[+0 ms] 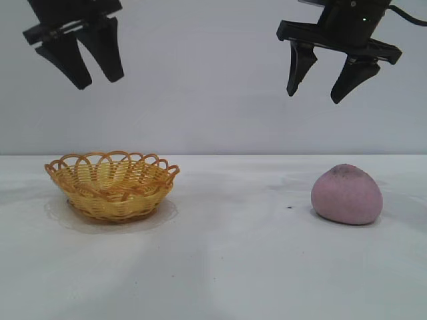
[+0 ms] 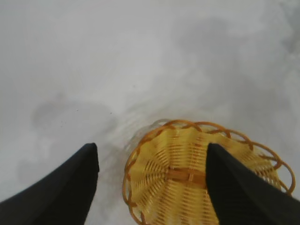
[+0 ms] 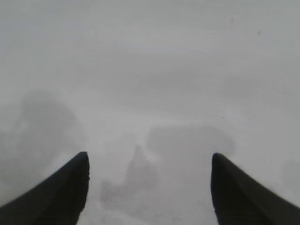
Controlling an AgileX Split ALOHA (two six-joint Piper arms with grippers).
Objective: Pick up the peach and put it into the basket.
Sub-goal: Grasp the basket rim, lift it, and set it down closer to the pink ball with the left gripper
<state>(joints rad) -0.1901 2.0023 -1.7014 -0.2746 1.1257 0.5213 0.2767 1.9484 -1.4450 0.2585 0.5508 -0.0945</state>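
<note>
The peach (image 1: 347, 194), a dull pinkish-purple lump with a darker speckled top, sits on the white table at the right. The basket (image 1: 111, 185), yellow woven with an orange looped rim, stands at the left and is empty; it also shows in the left wrist view (image 2: 187, 180). My right gripper (image 1: 313, 97) hangs open high above the table, up and a little left of the peach. My left gripper (image 1: 100, 83) hangs open high above the basket. The peach is out of view in both wrist views.
The white table (image 1: 227, 260) runs wide between basket and peach, with a pale wall behind. A small dark speck (image 1: 289, 208) lies left of the peach. The right wrist view shows only bare table (image 3: 150, 93) with faint shadows.
</note>
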